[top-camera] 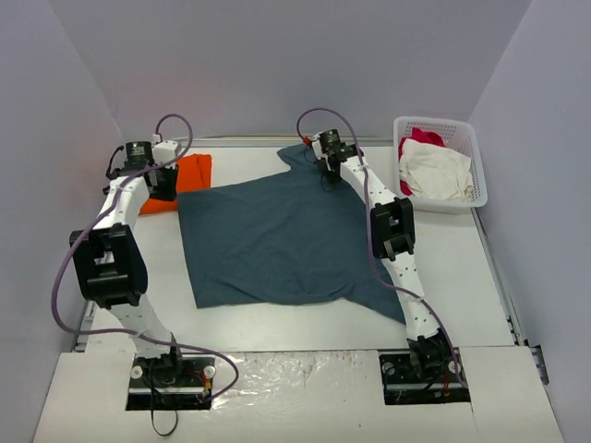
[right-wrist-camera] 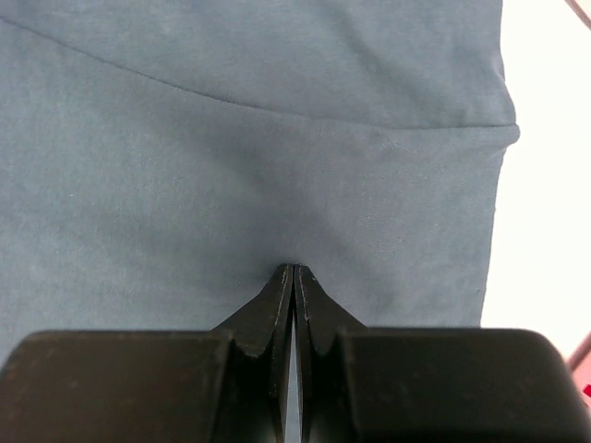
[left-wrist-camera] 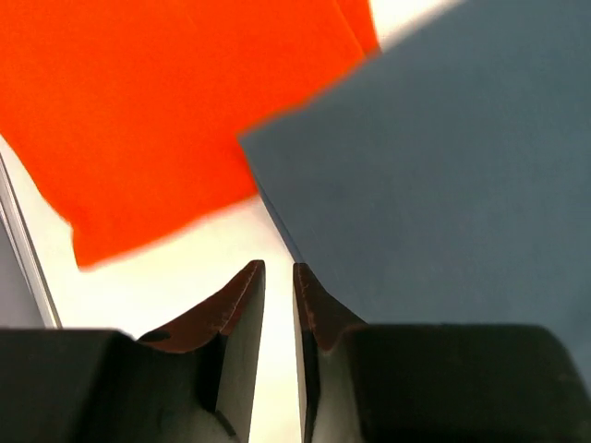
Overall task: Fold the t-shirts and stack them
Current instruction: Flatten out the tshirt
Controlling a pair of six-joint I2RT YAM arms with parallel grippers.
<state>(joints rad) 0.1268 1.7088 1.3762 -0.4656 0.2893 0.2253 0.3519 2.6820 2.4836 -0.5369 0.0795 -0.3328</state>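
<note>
Left hand [left-wrist-camera: 277, 268]: narrow, empty, just beside slate-blue cloth t-shirt [top-camera: 277, 240] corner.
Right hand [right-wrist-camera: 294, 268]: pinching the shirt's far part.
Tip: grip both corners evenly before folding.

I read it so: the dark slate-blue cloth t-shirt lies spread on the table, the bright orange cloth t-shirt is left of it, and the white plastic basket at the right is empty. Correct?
Not the basket: the white plastic basket holds a white cloth garment and a red-pink garment, as the top external view shows. The rest is right.
</note>
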